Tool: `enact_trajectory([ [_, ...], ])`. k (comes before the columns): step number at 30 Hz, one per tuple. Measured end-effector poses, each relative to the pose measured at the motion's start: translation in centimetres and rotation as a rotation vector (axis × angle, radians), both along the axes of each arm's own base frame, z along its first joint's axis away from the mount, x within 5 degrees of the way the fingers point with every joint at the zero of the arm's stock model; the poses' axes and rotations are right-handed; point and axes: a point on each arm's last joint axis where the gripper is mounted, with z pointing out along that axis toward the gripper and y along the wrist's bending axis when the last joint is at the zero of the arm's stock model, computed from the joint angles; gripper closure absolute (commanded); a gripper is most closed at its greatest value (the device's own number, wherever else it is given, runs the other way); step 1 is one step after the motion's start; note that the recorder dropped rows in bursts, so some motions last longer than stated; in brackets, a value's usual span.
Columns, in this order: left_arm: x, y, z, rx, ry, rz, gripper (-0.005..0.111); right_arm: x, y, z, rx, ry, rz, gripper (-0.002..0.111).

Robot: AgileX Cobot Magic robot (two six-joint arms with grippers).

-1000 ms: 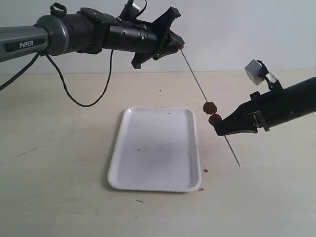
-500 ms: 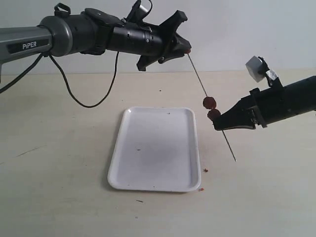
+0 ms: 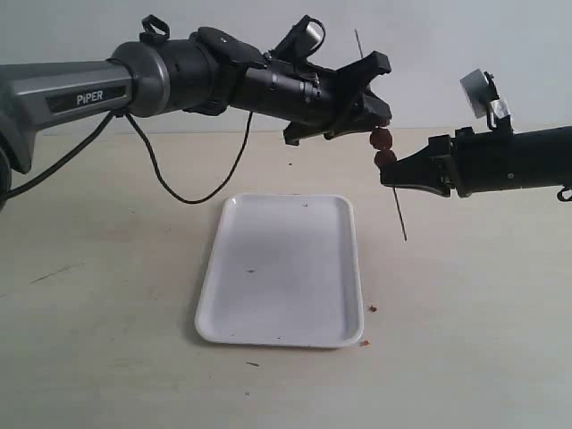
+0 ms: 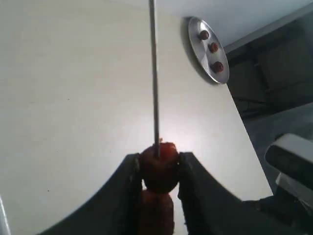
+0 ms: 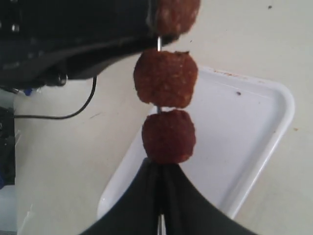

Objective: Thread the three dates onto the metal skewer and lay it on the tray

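Note:
The metal skewer stands nearly upright in the air just right of the white tray. Its tip pokes out above my left gripper. Three dates are threaded on it in a stack. My left gripper is shut on the top date, with the skewer running on beyond it. The middle date and lowest date hang right below. My right gripper is shut on the rod directly beneath the lowest date, above the tray. In the exterior view it reaches in from the right.
A round metal plate with three more small dark lumps lies on the table, seen only in the left wrist view. Tiny reddish crumbs lie by the tray's near right corner. The left arm's cable trails behind the tray.
My right arm has risen and the skewer has swung more upright. My left gripper has slid the top date down the rod onto the other two, so the tip now sticks out above it.

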Motion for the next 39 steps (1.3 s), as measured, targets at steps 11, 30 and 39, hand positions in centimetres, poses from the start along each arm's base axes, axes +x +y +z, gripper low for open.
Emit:
enact_trajectory([
  [11,0.1,-0.4,-1.4,0.031,-0.028,-0.004,0.043,0.2,-0.1,0.0,-0.006,-0.019,-0.022,0.108],
  [30,1.7,6.9,3.2,0.116,-0.147,-0.182,0.107,0.0,7.4,-2.4,-0.264,0.166,0.019,0.108],
  [39,-0.2,13.8,4.7,0.279,-0.277,-0.118,0.107,-1.3,12.5,-3.1,-0.225,0.456,-0.093,0.108],
])
